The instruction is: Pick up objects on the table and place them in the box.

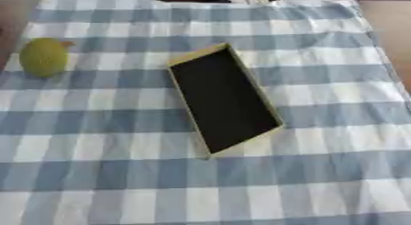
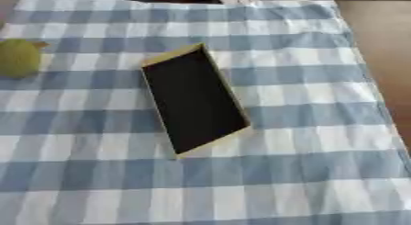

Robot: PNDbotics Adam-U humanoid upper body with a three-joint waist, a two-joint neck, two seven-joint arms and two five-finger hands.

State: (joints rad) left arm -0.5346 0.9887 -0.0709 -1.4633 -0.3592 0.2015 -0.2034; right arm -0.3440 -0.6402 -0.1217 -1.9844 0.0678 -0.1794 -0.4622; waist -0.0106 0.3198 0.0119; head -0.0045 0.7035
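The yellow-green fruit, left of the empty box, is judged light and rigid, best grasped around its middle; neither hand is seen.

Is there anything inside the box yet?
Nothing shows inside the box: its interior is uniformly dark. The yellow-green fruit sits on the checked cloth to its left. Neither hand is in view.

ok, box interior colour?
Black inside the box, with a pale yellow rim; clearest in the left eye view.

Table under blue-and-white checked cloth, shallow black-lined box askew mid-table, yellow-green fruit far left
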